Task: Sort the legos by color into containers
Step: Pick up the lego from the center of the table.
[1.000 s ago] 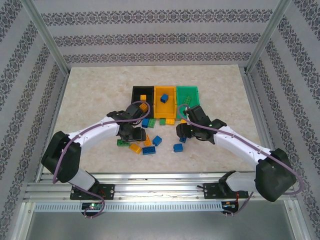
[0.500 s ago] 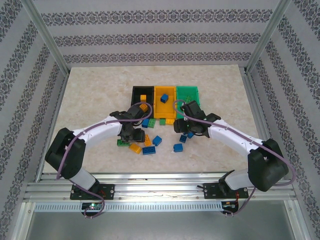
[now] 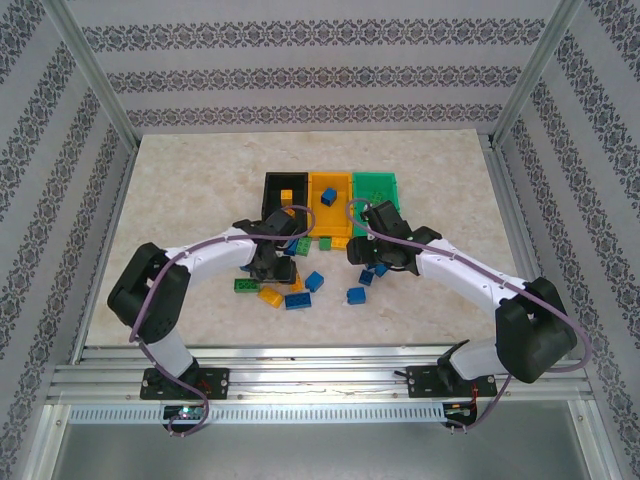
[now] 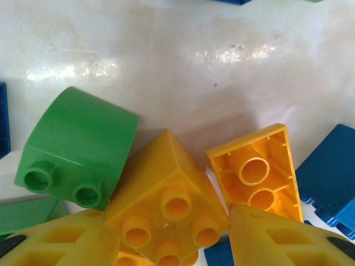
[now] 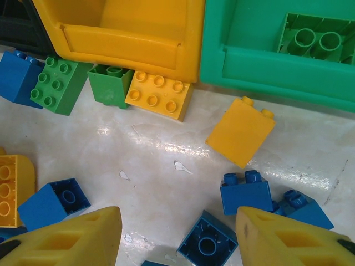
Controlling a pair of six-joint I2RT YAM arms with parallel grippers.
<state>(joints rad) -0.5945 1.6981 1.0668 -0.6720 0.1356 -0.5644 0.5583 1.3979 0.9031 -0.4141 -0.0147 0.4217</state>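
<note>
The left end effector (image 4: 172, 213) is spread wide, straddling a yellow brick (image 4: 166, 172) that lies on the table (image 4: 166, 55) beside a green brick (image 4: 77, 144). The right end effector (image 5: 177, 213) gapes wide and empty above blue bricks (image 5: 246, 192), near the orange bin (image 5: 138, 44) and green bin (image 5: 249, 61).

Blue, yellow-orange, green legos (image 3: 315, 280); black, orange, green containers (image 3: 330, 177); seemingly marbled table (image 3: 180, 190).
</note>
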